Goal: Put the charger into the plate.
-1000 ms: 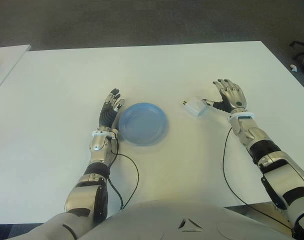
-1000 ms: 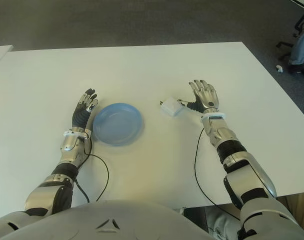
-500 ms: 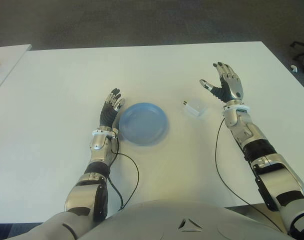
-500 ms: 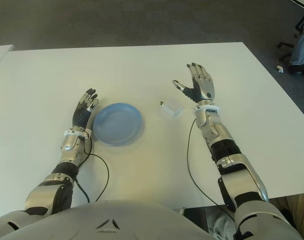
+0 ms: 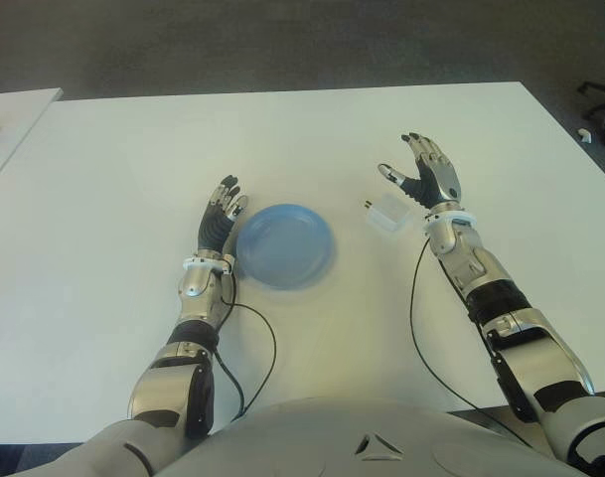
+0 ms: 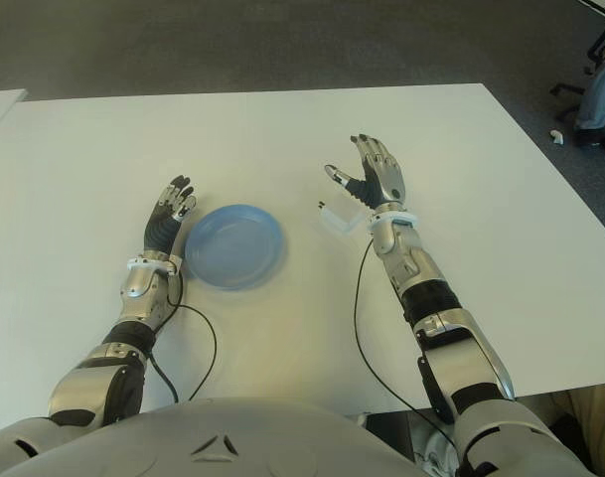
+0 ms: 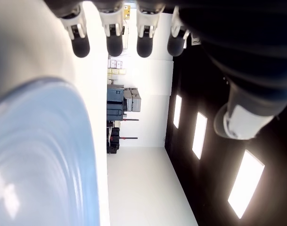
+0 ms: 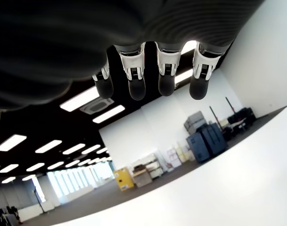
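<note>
**White counter, charger waiting to be picked up**

White counter [image 5: 113, 169] fills most of the view, with dark floor past its far edge. Near the middle of the counter sits a round blue plate [image 5: 284, 244]. It has nothing in it.

The charger [image 5: 389, 214] is a small white block. It lies on the counter, to the right of the plate and a little apart from it, well away from every edge. It is not in the plate yet.

The right hand [image 5: 428, 179] is up just behind and beside the charger, on its right side. Its fingers [image 8: 136, 84] are spread out straight and hold nothing. The hand does not touch the charger.

The left hand [image 5: 221, 217] shows just beside the left rim of the plate. Its fingers [image 7: 114, 43] are straight too, and it holds nothing. It has no job right now.

I think the step now is to grab the charger. To do it well, the right hand should come down over the block with the thumb on one side and the fingers on the other. It should close gently, because the small block could slide away on the smooth counter. Then it needs a lift and a short trip left, over the plate's rim. The charger should be let go low, near the middle of the plate, so it does not bounce out.
</note>
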Tool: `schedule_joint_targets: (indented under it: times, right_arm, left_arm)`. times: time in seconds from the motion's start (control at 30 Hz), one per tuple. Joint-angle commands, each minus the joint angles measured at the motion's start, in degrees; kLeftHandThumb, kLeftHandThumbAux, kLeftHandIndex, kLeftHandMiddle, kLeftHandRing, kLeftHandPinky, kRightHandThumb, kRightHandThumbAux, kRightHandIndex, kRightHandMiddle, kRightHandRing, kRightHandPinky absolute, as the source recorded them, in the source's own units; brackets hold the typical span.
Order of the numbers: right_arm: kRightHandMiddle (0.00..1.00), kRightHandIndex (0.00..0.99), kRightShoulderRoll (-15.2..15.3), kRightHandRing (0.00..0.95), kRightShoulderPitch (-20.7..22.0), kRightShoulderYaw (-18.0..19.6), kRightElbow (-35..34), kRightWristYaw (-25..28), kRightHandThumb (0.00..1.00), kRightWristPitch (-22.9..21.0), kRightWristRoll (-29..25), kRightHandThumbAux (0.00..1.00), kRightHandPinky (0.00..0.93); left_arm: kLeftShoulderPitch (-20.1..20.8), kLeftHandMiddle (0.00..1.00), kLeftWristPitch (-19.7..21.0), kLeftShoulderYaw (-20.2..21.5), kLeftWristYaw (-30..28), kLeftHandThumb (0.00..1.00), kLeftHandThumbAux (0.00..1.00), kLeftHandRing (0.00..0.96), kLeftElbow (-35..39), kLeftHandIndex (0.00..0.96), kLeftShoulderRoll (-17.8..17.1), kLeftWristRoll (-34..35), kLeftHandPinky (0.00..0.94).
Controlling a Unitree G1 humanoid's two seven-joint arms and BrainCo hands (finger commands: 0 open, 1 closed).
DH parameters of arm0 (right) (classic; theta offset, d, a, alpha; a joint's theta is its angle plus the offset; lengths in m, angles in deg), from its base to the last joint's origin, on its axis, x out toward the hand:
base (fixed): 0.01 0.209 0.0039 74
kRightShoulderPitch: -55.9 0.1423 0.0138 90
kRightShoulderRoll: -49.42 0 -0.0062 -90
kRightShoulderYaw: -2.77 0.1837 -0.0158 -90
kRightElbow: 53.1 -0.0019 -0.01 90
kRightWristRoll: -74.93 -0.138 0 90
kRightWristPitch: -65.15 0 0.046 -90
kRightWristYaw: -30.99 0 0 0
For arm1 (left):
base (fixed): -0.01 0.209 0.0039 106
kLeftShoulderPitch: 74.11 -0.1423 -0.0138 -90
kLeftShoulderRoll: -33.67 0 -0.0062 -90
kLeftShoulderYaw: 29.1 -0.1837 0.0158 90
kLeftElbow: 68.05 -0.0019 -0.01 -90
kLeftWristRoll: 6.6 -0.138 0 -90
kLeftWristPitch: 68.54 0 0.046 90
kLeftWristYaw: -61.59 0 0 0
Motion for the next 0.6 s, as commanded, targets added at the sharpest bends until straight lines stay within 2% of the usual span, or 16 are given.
schedule_joint_targets:
  times: [0.03,0.27,0.43,0.6]
  right_arm:
    - [0.0,0.0,-1.5,0.0,-0.4,-0.8,-0.4,2.7,0.241,-2.6,0.7,0.132,0.0]
    - [0.0,0.0,-3.2,0.0,-2.0,-1.8,-2.8,5.9,0.255,-5.1,1.2,0.134,0.0]
    - [0.0,0.0,-4.9,0.0,-2.2,-4.2,-0.7,7.5,0.259,-5.9,2.5,0.137,0.0]
    - [0.0,0.0,-5.4,0.0,-1.4,-5.4,1.7,9.1,0.254,-6.4,3.3,0.141,0.0]
  left_arm:
    - [-3.0,0.006,2.3,-0.4,-0.5,0.053,0.522,0.0,-2.1,0.0,0.5,-0.6,0.0]
    - [-3.2,0.005,2.4,-0.5,-1.2,0.058,0.514,0.0,-1.8,0.0,0.5,-0.2,0.0]
    - [-3.2,0.005,2.6,-0.6,-0.9,0.058,0.524,0.0,-1.6,0.0,0.6,-0.5,0.0]
    - [-3.3,0.007,2.7,-0.7,-0.4,0.052,0.53,0.0,-1.1,0.0,0.9,-0.7,0.0]
